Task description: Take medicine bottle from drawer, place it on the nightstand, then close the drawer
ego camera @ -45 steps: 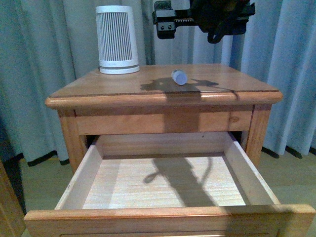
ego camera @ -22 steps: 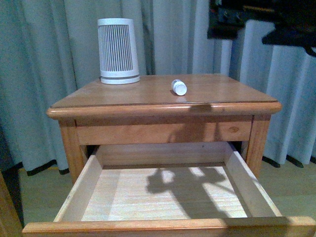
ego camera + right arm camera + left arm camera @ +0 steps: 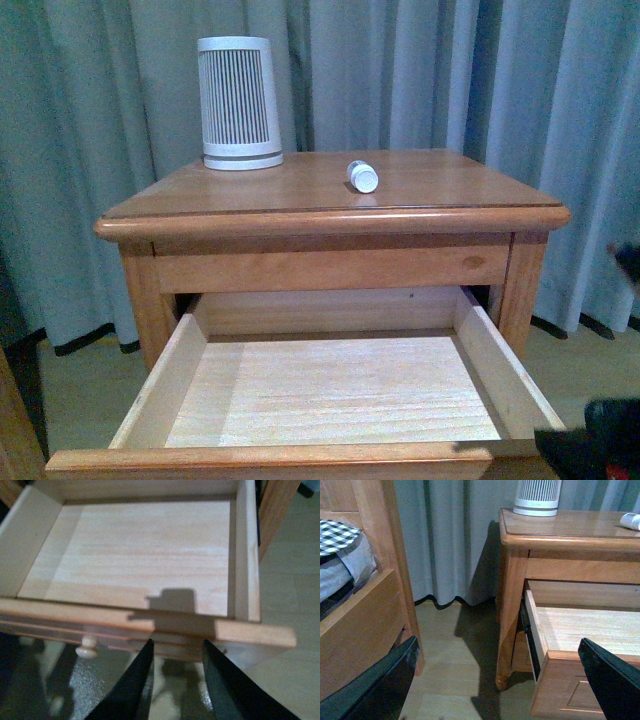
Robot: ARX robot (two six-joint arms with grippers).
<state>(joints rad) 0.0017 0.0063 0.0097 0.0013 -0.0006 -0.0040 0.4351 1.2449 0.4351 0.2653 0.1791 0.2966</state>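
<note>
1. The right gripper [image 3: 175, 680] has two black fingers [image 3: 131, 685], smooth and faintly glossy, each broad at the base and tapering to a narrow tip toward 12 o'clock in the right wrist view.
2. The left gripper [image 3: 500, 680] shows two wide black fingers [image 3: 375, 687] with flat faces and straight, angled edges, at 7 and 5 o'clock in the left wrist view.
3. In the front view, a blurred black part of the right arm [image 3: 600, 450] shows at 5 o'clock; details cannot be made out.
</note>
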